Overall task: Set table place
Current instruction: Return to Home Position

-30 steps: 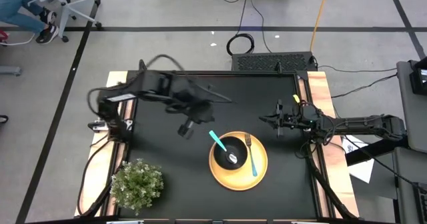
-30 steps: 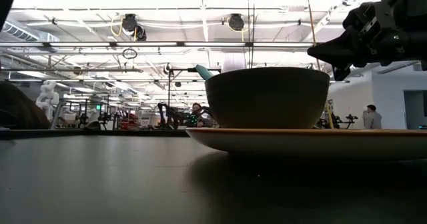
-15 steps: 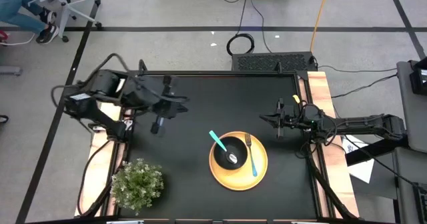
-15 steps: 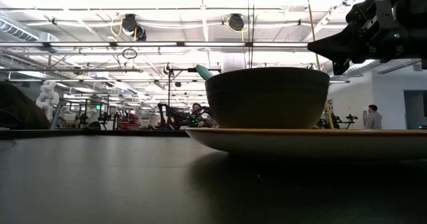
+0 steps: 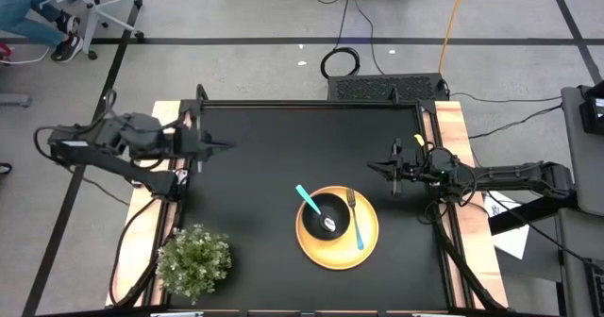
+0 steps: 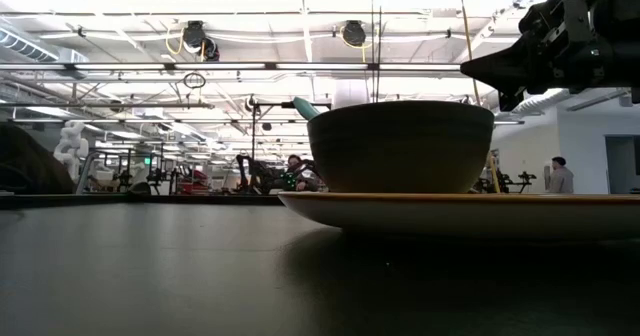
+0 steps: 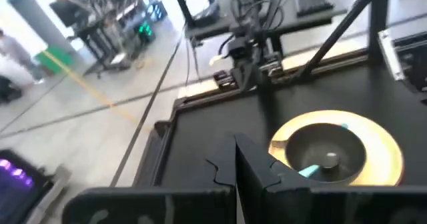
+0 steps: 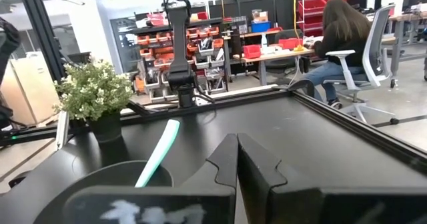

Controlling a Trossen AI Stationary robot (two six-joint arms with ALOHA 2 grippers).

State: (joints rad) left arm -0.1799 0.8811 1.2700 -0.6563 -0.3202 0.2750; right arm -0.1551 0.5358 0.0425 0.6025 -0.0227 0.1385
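The round yellow plate [image 5: 370, 232] lies on the black table [image 5: 274, 138], a little right of its middle. The black bowl [image 5: 326, 215] stands on the plate. The spoon's metal end lies in the bowl, and its teal handle [image 5: 307, 200] leans on the rim, pointing far-left. The fork [image 5: 355, 219] lies flat on the plate to the right of the bowl. My left gripper [image 5: 227, 148] is shut and empty at the table's left edge. My right gripper [image 5: 371, 168] is shut and empty, above the table just beyond the plate's far right; it also shows in the low view [image 6: 470, 73].
A green potted plant [image 5: 193, 260] stands at the table's near left corner. Light wooden strips [image 5: 451, 128] run along the left and right sides. A person sits on a chair [image 8: 347, 44] beyond the table. Bare black top lies between the two grippers.
My left gripper has drawn back from beside the plate toward the table's left edge, then toward the far edge. It has tipped from pointing down to nearly level, and its arm has folded back off the table. The plate, bowl, fork and spoon have stayed in place.
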